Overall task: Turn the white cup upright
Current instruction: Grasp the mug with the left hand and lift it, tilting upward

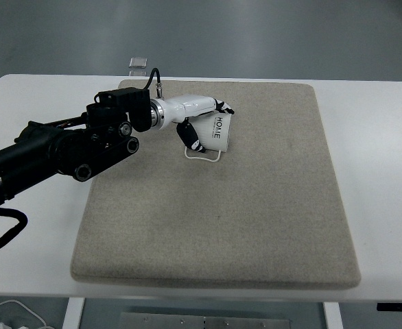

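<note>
Cup: white, printed "HOME", on the mat's far part near the middle from left to right, apparently tilted or on its side; wire-like handle showing at its near left.
Left hand: white with dark fingertips, fingers curled over the cup from the far side, thumb against its left side, gripping it.
Left arm: black, entering from the left edge.
Mat: beige, square.
Table: white, under the mat.

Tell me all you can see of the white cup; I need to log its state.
The white cup looks glossy, like ceramic, with black HOME lettering on its side and a thin loop handle low on its near-left side. It sits on the beige mat, toward the far side, near the middle from left to right. The left hand grips it, fingers over its far edge. Its opening isn't visible.
</note>
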Action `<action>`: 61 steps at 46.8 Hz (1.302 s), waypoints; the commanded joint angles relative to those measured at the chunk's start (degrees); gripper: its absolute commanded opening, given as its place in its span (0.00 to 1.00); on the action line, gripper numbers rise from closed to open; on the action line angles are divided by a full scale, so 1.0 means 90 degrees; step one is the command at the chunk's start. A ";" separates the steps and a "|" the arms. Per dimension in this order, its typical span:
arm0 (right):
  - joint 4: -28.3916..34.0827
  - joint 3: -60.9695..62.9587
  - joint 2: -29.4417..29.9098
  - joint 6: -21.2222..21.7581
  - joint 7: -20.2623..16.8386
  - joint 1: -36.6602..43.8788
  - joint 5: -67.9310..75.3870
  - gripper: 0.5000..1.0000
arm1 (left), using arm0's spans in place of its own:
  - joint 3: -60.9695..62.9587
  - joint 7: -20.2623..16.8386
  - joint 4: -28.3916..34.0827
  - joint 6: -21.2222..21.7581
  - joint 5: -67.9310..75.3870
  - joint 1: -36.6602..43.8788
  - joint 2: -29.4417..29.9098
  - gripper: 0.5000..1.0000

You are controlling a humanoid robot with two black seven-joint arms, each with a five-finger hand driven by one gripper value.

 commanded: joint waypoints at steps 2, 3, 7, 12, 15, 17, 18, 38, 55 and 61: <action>0.0000 0.0000 0.0000 0.0000 0.0000 0.0000 0.0000 0.86 | 0.0005 -0.0008 0.0008 0.0003 0.0004 0.0000 0.0000 0.00; 0.0000 0.0000 0.0000 0.0000 0.0000 0.0000 0.0000 0.86 | 0.0005 -0.0008 0.0018 0.0003 0.0013 0.0000 0.0000 0.00; 0.0000 0.0000 0.0000 0.0000 0.0000 0.0000 0.0000 0.86 | -0.0005 -0.0018 0.0018 0.0003 0.0004 0.0000 0.0000 0.00; 0.0000 0.0000 0.0000 0.0000 0.0000 0.0000 0.0000 0.86 | -0.0015 -0.0018 0.0018 0.0003 -0.0045 -0.0020 0.0000 0.00; 0.0000 0.0000 0.0000 0.0000 0.0000 0.0000 0.0000 0.86 | -0.0054 -0.0028 0.0008 0.0003 -0.0094 -0.0020 0.0020 0.00; 0.0000 0.0000 0.0000 0.0000 0.0000 0.0000 0.0000 0.86 | -0.0112 -0.0076 0.0008 0.0003 -0.0113 -0.0020 0.0029 0.00; 0.0000 0.0000 0.0000 0.0000 0.0000 0.0000 0.0000 0.86 | -0.0122 -0.0096 0.0008 0.0013 -0.0123 -0.0020 0.0039 0.00; 0.0000 0.0000 0.0000 0.0000 0.0000 0.0000 0.0000 0.86 | -0.0503 -0.0711 -0.0090 -0.0075 -0.2886 -0.0059 0.0498 0.00; 0.0000 0.0000 0.0000 0.0000 0.0000 0.0000 0.0000 0.86 | -0.0513 -0.2136 -0.0060 -0.0133 -0.4263 0.0244 0.0791 0.00; 0.0000 0.0000 0.0000 0.0000 0.0000 0.0000 0.0000 0.86 | -0.0523 -0.2449 -0.0080 -0.0153 -0.4595 0.0449 0.0801 0.00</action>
